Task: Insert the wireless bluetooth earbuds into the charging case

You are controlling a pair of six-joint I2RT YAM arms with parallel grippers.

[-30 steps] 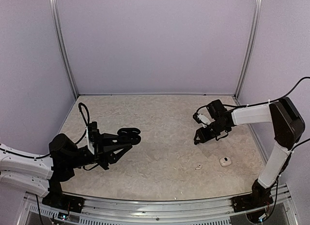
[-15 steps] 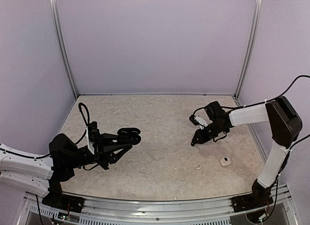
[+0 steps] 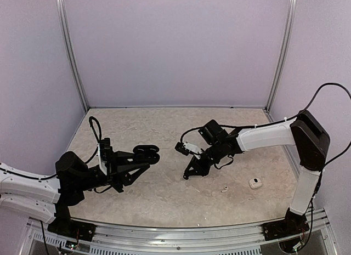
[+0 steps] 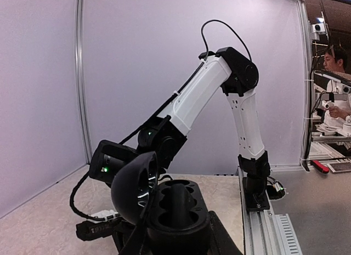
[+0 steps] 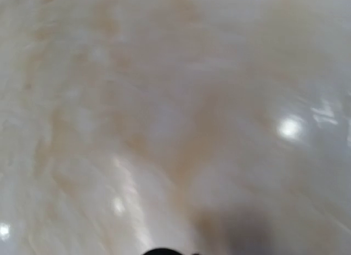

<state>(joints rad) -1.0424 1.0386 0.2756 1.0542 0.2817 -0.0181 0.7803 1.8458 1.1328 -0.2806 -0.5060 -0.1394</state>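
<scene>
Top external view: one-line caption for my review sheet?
Left gripper holds the open black case; right gripper points down at centre; a white earbud and white case lie nearby.

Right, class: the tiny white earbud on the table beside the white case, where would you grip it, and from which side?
Probably across its rounded body, coming straight down. The white earbud lies low on the table, apart from the white case, with bare surface around it, so nothing blocks a descent. Its finer shape is too small to tell.
</scene>
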